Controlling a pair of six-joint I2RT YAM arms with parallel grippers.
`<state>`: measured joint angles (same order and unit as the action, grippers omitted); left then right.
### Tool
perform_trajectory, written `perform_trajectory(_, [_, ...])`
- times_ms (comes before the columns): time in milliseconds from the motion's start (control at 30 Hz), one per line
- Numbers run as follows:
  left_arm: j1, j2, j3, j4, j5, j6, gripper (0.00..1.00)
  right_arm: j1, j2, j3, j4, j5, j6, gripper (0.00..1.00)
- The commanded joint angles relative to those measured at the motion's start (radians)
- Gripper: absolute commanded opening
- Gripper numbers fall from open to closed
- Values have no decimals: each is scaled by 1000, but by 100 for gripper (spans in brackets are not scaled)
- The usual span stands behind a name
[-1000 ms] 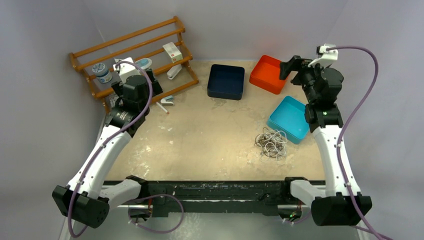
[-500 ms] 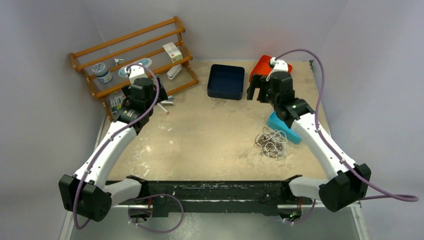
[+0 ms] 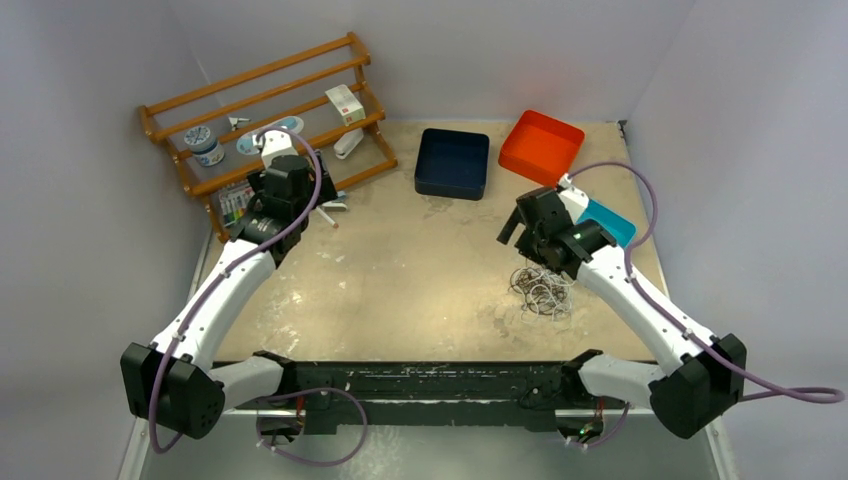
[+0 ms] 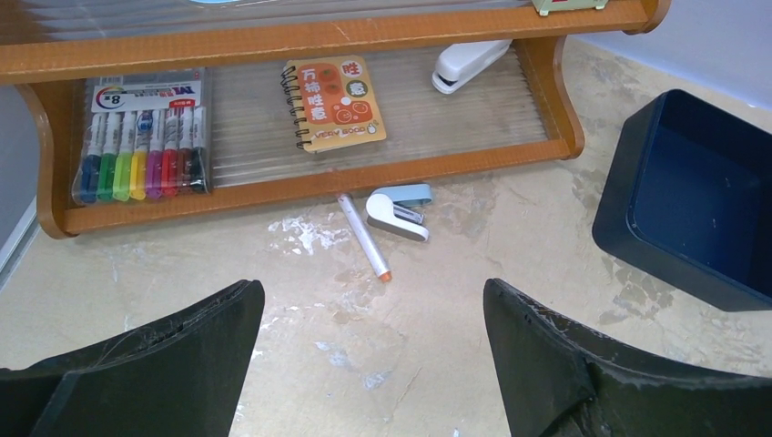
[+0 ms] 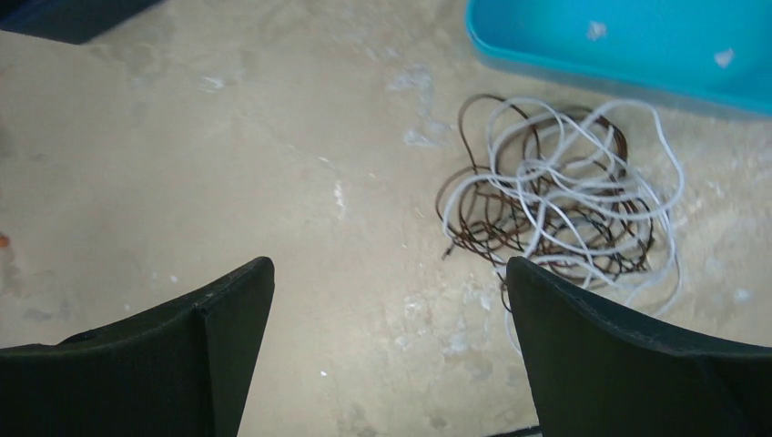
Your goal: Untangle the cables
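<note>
The cables [image 5: 555, 196] lie as one loose knot of white and dark brown loops, flat on the table [image 3: 400, 270] and just beside the near wall of the teal tray [image 5: 637, 45]. No strand is lifted or drawn clear, so judge the untangling itself as not yet begun.

The step in hand is the approach. The right fingers [image 5: 182, 355] stand wide apart and hold nothing. They hang above the table next to the knot. In the right wrist view the knot sits ahead of one finger, not centred in the gap.

The left fingers [image 4: 137, 364] are also spread wide and empty. They are well apart from the cables, facing the wooden rack [image 3: 270, 110], with a pen [image 4: 364, 238] and a small stapler [image 4: 399, 211] on the table in front of them.

For the next move:
1. Shift the right fingers sideways until the gap straddles one outer loop at the knot's edge.
2. Lower them to the table surface; the cords are thin and lie flat, so a high close will likely miss.
3. Close on a single strand, not the mass.
4. Bring the left arm across to hold the rest of the knot.
</note>
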<state>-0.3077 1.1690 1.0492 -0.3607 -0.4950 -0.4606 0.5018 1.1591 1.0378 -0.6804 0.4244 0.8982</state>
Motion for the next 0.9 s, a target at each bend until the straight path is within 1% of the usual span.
perform_trajectory(0, [6,-2,3,40,15,-9,90,-1,23,-32,-139,26,172,99])
perform_trajectory(133, [6,5,3,42,21,-9,90,-34,68,-37,-127,68,148,99])
perform_trajectory(233, [7,10,2,40,26,-9,90,-122,97,-60,-89,62,95,99])
perform_trajectory(333, [6,9,-1,40,25,-7,90,-189,80,-140,-22,30,50,99])
perform_trajectory(433, [6,11,-1,37,26,-9,90,-202,74,-202,27,-1,36,100])
perform_trajectory(567, [8,15,-1,40,28,-10,90,-211,104,-256,85,-33,27,99])
perform_trajectory(667, [9,15,-1,38,28,-10,90,-213,119,-299,158,-68,11,99])
perform_trajectory(800, [11,11,-2,37,26,-10,89,-213,146,-330,233,-107,-21,94])
perform_trajectory(867, [10,9,-3,37,27,-10,89,-213,150,-331,283,-120,-69,87])
